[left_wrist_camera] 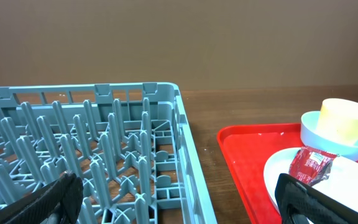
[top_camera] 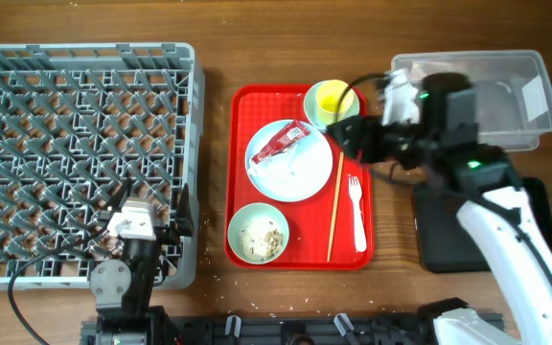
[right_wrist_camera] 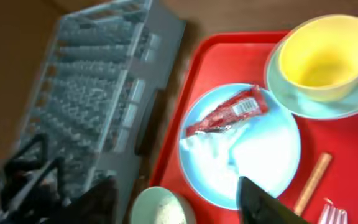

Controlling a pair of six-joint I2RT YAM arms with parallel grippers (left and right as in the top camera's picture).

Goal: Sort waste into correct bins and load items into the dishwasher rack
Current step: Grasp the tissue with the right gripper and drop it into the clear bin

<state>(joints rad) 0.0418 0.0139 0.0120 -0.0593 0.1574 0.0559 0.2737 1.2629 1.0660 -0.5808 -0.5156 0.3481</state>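
The red sachet wrapper [right_wrist_camera: 227, 112], crinkled and glossy with a white barcode patch, lies slantwise on the pale blue plate [right_wrist_camera: 204, 180]. It touches crumpled white tissue [right_wrist_camera: 213, 146] on the plate. The right end effector [right_wrist_camera: 179, 202] hangs above with its fingers partly open. The left end effector [left_wrist_camera: 182, 196] is wide open by the grey rack [left_wrist_camera: 135, 143].

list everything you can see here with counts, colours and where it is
rack: 1, grey, table's left
red tray: 1, centre
plate: 1, pale blue, on red tray
sachet: 1, red, on plate
tissue: 1, white, on plate
bowls: 2, pale, on red tray; the near one holds rice scraps
cup: 1, yellow, in far bowl
chopstick: 1, wooden, on red tray
fork: 1, white, beside chopstick
tub: 1, clear, far right
black tray: 1, right
left gripper: open, over rack
right gripper: partly open, above plate
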